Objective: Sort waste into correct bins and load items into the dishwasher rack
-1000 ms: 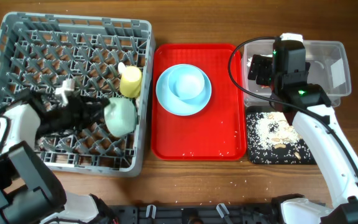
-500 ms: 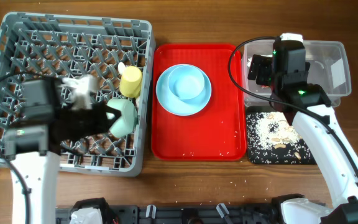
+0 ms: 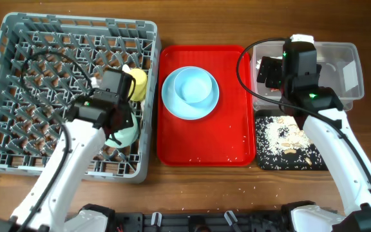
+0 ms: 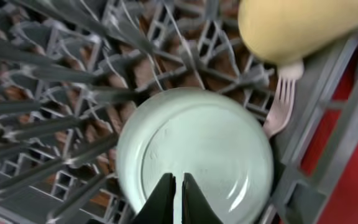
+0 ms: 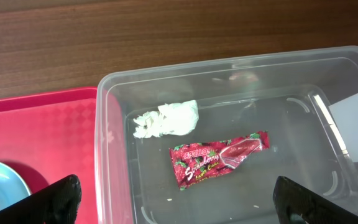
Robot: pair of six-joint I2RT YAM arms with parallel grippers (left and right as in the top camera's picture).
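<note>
Bowl [image 4: 194, 155] sits racked beneath left fingers [image 4: 162, 202], now closed; right fingers [image 5: 51, 202] stay wide.

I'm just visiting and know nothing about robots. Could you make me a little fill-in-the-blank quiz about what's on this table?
The ___ cup sits in the grey rack.
The blue plate rests on the ___ serving tray.
The rice scraps lie in the ___ bin.
Missing words: yellow; red; black.
</note>
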